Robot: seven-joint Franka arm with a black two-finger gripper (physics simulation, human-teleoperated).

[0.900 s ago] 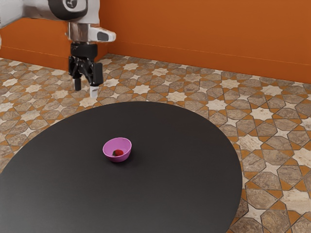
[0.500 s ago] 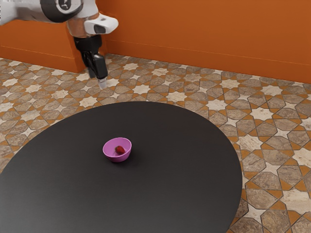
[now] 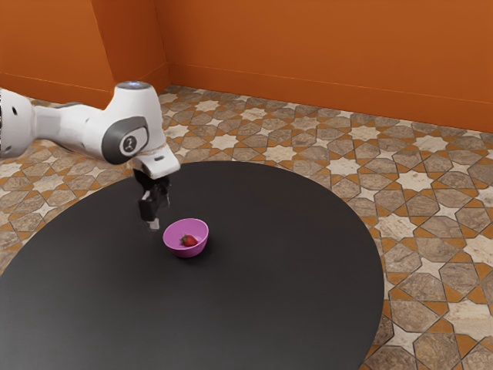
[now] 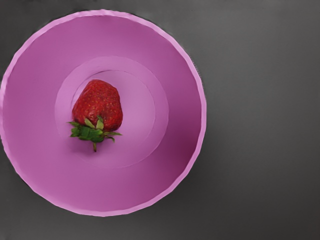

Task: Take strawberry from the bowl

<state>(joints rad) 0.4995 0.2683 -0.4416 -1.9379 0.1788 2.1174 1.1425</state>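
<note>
My gripper (image 3: 160, 215) hangs over the table beside the pink bowl, on the bowl's side toward the exterior view's left, with its fingers apart and nothing between them. The pink bowl (image 3: 176, 247) stands upright on the dark table. Inside it lies a red strawberry (image 3: 189, 240) with green leaves. From above, in the wrist view, the strawberry (image 4: 98, 106) rests on its side, off-centre on the floor of the bowl (image 4: 182, 115).
The round black table (image 3: 269, 308) carries the bowl, with its curved far edge (image 3: 231, 162) behind. Beyond are a patterned tile floor (image 3: 416, 181) and orange walls (image 3: 331, 54).
My arm has come down and forward from beyond the table's edge to beside the bowl, and my hand has turned. The strawberry has shifted and turned slightly inside the bowl, which has stayed put.
</note>
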